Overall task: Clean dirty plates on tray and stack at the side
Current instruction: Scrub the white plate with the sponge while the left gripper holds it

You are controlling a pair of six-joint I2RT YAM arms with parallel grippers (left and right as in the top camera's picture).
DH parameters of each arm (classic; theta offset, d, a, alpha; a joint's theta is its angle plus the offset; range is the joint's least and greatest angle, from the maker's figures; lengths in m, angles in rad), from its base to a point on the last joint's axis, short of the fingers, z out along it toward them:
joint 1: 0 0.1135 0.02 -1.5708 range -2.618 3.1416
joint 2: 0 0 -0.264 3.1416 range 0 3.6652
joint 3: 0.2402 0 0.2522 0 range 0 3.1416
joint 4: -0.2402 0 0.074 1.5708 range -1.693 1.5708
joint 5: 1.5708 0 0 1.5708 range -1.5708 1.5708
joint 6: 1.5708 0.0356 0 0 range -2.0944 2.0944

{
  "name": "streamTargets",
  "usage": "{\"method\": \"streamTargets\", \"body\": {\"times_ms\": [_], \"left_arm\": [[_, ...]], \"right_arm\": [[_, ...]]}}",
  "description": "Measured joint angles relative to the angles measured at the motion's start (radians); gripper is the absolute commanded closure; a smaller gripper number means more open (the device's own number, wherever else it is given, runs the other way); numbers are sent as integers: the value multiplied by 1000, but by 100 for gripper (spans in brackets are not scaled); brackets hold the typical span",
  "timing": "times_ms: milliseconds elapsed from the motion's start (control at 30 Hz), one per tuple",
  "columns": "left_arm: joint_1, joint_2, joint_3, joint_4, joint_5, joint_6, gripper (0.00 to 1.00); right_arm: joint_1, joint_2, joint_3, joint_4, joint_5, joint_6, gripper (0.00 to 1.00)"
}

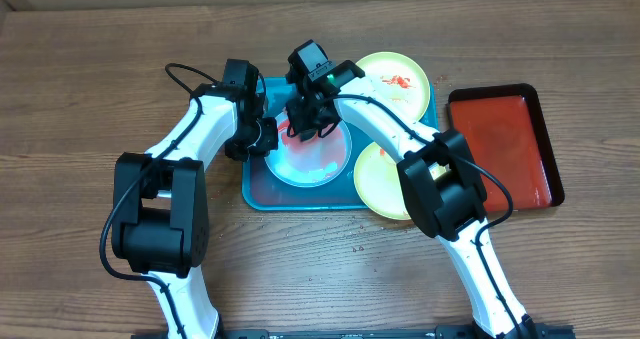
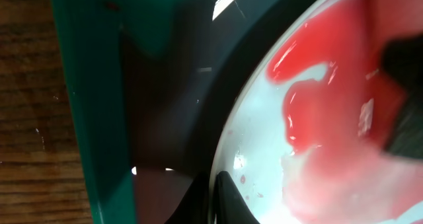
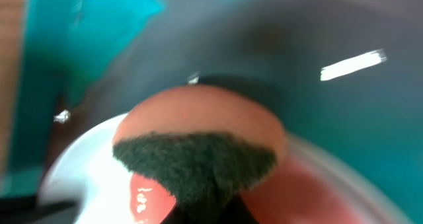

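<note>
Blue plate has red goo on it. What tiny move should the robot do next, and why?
Probably slide the sponge, pinched in the right fingers, sideways across the red sauce on the light blue plate. The sponge sits on the plate, a wide red smear shows beside it, and the left fingers are shut at the plate's rim, seemingly steadying it.

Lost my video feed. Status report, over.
Left tool shut at rim of blue plate. Right tool shut on sponge, over that plate; red sauce on it. Nothing in the way.

Right wrist view blurred: sponge (image 3: 198,151), blue plate (image 3: 86,178) cut off at edge
</note>
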Motion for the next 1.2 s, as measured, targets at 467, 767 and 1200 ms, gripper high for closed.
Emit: {"method": "streamTargets", "body": {"times_ms": [467,767,1200], "left_arm": [[0,0,0,1,0,8,96],[0,0,0,2,0,8,96],[0,0,0,11,0,8,96]], "right_arm": [[17,1,16,-375,-108,8,96],[40,-12,36,-459,310,80,96],[42,0,30,-146,535,52,96]]}}
